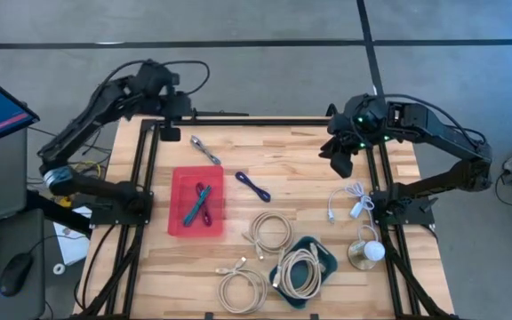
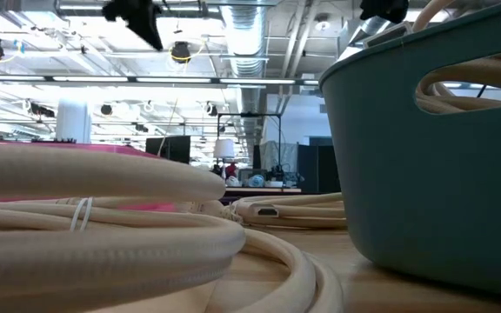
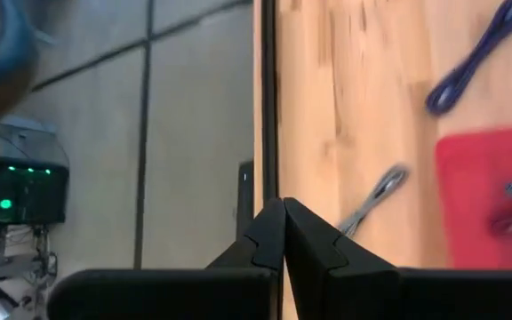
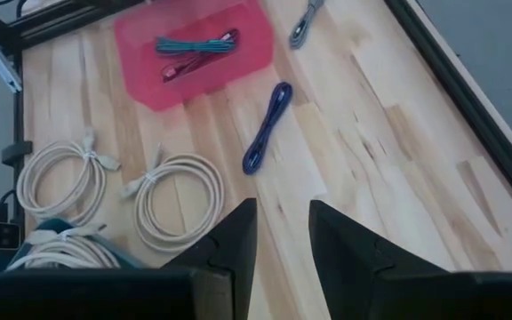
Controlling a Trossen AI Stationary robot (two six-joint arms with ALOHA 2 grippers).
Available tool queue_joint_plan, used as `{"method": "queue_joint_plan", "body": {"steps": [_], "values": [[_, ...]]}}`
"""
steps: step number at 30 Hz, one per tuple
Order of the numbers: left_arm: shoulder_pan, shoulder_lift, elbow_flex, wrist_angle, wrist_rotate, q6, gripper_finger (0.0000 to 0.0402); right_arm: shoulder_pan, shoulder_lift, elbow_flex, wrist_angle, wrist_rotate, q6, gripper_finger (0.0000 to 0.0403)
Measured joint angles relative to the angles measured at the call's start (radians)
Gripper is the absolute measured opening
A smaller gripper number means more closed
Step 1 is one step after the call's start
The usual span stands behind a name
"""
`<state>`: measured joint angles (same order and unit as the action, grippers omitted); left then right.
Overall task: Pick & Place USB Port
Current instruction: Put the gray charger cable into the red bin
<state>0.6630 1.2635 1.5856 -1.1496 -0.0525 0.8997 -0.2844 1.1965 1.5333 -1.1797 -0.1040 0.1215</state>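
Cables here are light and limp; we judge the blue cable (image 1: 252,187), mid-table right of the red bin (image 1: 181,181), best pinched mid-bundle. Right gripper (image 4: 281,233) hovers, jaws apart, empty; left gripper (image 3: 283,233) closed.

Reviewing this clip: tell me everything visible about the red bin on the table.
The red bin is a shallow rectangular tray of translucent pinkish-red plastic, sitting flat on the wooden table toward the left arm's side. Inside lie two bundled cables: a teal cable and a dark red cable, side by side and partly crossing. A grey cable lies beyond its far corner and a blue cable beside it, both apart from it. Neither gripper touches it.
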Motion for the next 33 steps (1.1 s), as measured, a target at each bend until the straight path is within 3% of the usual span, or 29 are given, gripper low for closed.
{"method": "queue_joint_plan", "body": {"steps": [9,17,19,28,33], "values": [[0.05,0.181,0.0,-0.024,-0.038,0.29,0.0006,0.0,0.0,0.0,-0.031,0.0,0.0,0.0098],[0.049,0.244,-0.001,-0.025,-0.014,0.294,0.0006,0.002,0.0,0.0,-0.05,0.0,-0.033,0.0098],[0.049,0.256,-0.001,-0.035,-0.013,0.234,0.0006,0.002,0.0,0.0,-0.051,0.0,-0.039,0.0098],[0.098,0.251,-0.001,-0.203,0.126,-0.328,0.0004,0.001,0.0,0.0,-0.076,0.025,-0.053,0.0098],[0.097,0.225,-0.001,-0.226,0.262,-0.623,0.0009,0.001,0.0,0.0,-0.076,0.03,-0.053,0.0098]]}}
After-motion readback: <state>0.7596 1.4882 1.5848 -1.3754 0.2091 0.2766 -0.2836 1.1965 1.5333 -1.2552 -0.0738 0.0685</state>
